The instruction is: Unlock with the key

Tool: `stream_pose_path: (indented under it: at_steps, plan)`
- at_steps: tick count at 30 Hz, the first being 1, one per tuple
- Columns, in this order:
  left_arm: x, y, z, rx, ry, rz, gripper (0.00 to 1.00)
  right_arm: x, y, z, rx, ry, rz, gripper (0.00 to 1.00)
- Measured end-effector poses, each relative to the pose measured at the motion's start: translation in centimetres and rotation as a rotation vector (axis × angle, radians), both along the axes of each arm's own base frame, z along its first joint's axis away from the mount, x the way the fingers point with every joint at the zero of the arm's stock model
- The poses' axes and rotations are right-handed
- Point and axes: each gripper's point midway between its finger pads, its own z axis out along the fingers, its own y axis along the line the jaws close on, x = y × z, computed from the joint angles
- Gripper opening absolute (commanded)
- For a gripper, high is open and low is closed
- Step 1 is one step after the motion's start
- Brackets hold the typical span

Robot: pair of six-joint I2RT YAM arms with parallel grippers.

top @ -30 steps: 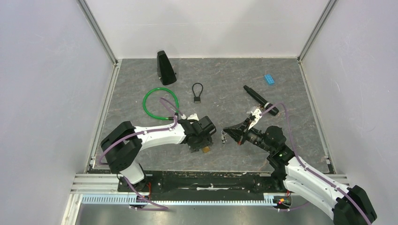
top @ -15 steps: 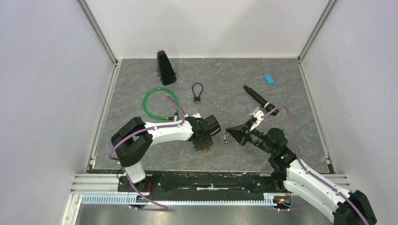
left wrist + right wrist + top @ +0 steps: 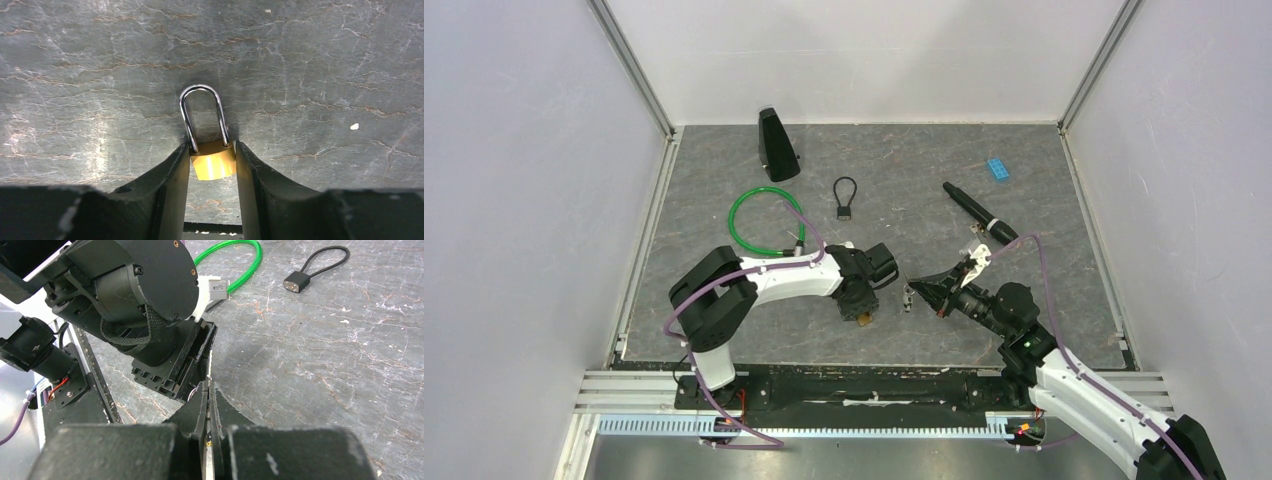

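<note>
A brass padlock with a steel shackle sits on the grey table between the fingers of my left gripper, which press on both sides of its body. In the top view the left gripper holds it near the table's front edge. My right gripper points left, close to the right of the left gripper. It is shut on the key, whose small silver end sticks out of the fingertips. In the right wrist view the right gripper has its jaws nearly together and the key is mostly hidden.
A green cable loop, a black cable lock and a black wedge lie behind the left arm. A black pen-like tool and a blue brick lie at the back right. White walls stand on three sides.
My left gripper has come down slightly and closed on the padlock. My right gripper has dropped a little lower and nearer, still holding the key beside the left gripper.
</note>
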Motion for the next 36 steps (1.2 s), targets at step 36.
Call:
stream_pose_path:
  at_steps: [36]
  plan:
    - [5.3,2.7,10.4,-0.315,-0.271,0.165,0.02,-3.9,4.9,-0.9,0.111,0.175,0.254,0.0]
